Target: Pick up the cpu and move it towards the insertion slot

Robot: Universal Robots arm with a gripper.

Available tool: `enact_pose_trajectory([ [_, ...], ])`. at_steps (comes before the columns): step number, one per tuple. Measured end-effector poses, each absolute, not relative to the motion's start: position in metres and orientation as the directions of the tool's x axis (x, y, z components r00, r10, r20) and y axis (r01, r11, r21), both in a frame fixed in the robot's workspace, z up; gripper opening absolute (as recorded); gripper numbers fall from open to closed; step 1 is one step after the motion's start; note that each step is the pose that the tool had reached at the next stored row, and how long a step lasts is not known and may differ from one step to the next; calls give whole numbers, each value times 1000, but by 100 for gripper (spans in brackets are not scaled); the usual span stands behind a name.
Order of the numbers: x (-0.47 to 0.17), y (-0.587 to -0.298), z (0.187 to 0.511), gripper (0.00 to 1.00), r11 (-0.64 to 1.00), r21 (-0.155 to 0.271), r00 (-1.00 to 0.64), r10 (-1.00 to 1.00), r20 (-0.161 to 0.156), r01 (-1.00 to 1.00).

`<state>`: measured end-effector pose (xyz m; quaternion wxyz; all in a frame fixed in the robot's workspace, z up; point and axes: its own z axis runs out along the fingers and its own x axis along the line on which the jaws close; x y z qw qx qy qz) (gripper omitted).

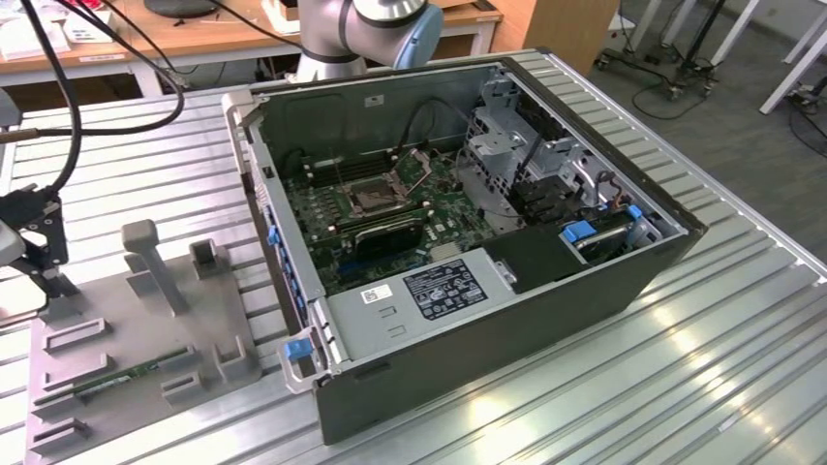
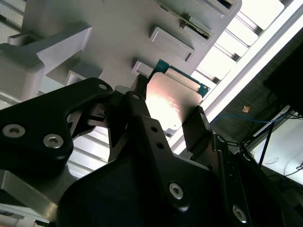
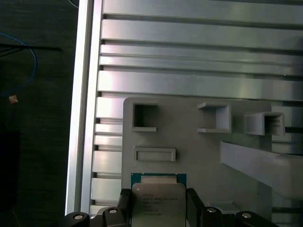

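The cpu, a flat square chip with a silvery top and green rim, lies between my gripper's two black fingers in both wrist views, over the grey fixture plate. Both fingers press its opposite edges, so the gripper is shut on the cpu. In the exterior view the gripper stands at the far left over the plate's back corner, and it hides the chip. The insertion slot, a dark square socket with a silver frame, sits on the motherboard inside the open computer case, well to the exterior view's right of the gripper.
The grey fixture plate carries upright posts and a thin green memory stick. Black cables hang above the gripper. The case walls rise between plate and socket. The table is ribbed aluminium.
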<state>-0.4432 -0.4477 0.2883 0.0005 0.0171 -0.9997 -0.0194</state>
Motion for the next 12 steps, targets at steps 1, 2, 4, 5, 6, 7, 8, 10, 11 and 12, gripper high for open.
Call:
enact_pose_trajectory([
  [1,-443,-448,288,55,999,39,-999,-34,0,-34],
  [2,-443,-448,289,55,999,39,-999,-34,0,-34],
  [4,-443,-448,289,55,999,39,-999,-34,1,-34],
  [5,-443,-448,289,55,999,39,-999,-34,1,-34],
  [6,-443,-448,290,55,999,39,-999,-34,1,-34],
  [7,-443,-448,290,55,999,39,-999,-34,1,-34],
  [8,-443,-448,290,55,999,39,-999,-34,1,-34],
  [10,-443,-448,292,55,999,39,-999,-34,1,-34],
  [11,-443,-448,292,55,999,39,-999,-34,1,-34],
  [12,-443,-448,293,55,999,39,-999,-34,1,-34],
])
